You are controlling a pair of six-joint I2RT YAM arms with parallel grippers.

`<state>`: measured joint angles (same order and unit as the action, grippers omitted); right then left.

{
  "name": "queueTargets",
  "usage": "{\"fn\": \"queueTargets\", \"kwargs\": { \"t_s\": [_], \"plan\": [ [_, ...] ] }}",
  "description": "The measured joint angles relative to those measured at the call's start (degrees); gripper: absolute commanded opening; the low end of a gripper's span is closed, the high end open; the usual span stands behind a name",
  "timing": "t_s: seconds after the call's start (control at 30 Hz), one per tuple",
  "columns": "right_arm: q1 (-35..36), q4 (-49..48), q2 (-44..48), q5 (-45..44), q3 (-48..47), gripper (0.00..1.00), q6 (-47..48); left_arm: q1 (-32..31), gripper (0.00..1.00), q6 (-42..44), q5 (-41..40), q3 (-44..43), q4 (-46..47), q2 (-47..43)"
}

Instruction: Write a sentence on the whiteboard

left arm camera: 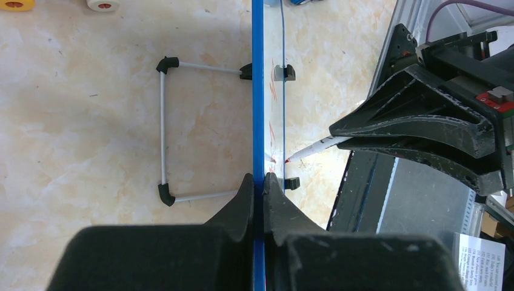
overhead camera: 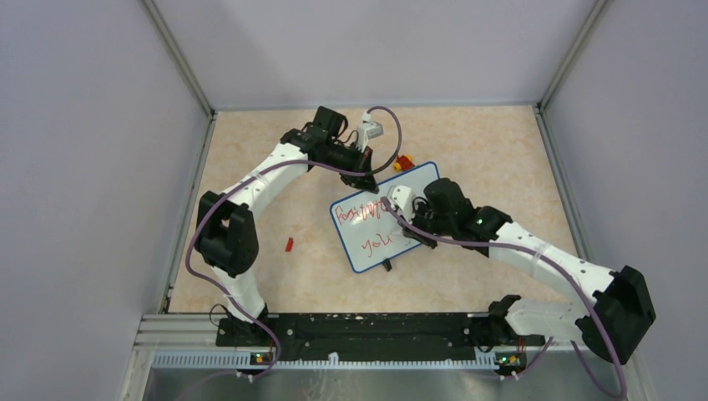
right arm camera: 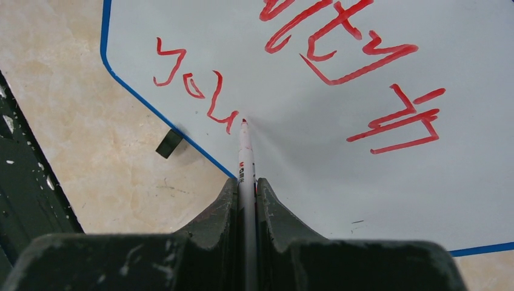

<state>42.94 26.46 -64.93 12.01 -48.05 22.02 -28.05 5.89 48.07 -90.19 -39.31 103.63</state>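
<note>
Pinching the blue rim of the small white rectangular whiteboard [left arm camera: 258,91], the left claw [left arm camera: 259,179] stood closed above the beige marbled counter [overhead camera: 467,150]; the right claw [right arm camera: 246,182] clamped a thin white marker [right arm camera: 245,151], tip just off the board beside the 2-line red sentence [right arm camera: 363,69].

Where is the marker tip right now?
In the right wrist view, the marker is clamped in the right gripper, its red tip just off the whiteboard beside the sentence's last stroke, near the blue rim.

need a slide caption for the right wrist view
Right hand grips a white marker, its red tip just off the whiteboard beside the red sentence.
</note>
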Motion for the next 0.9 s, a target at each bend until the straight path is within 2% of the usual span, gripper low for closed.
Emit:
{"fn": "queueTargets", "kwargs": {
  "t_s": [0.9],
  "plan": [
    [-0.7,0.3,-1.3,-0.3,2.7,0.00,1.0,0.0,0.00,0.0,-0.2,0.1,0.1,0.0]
  ]
}}
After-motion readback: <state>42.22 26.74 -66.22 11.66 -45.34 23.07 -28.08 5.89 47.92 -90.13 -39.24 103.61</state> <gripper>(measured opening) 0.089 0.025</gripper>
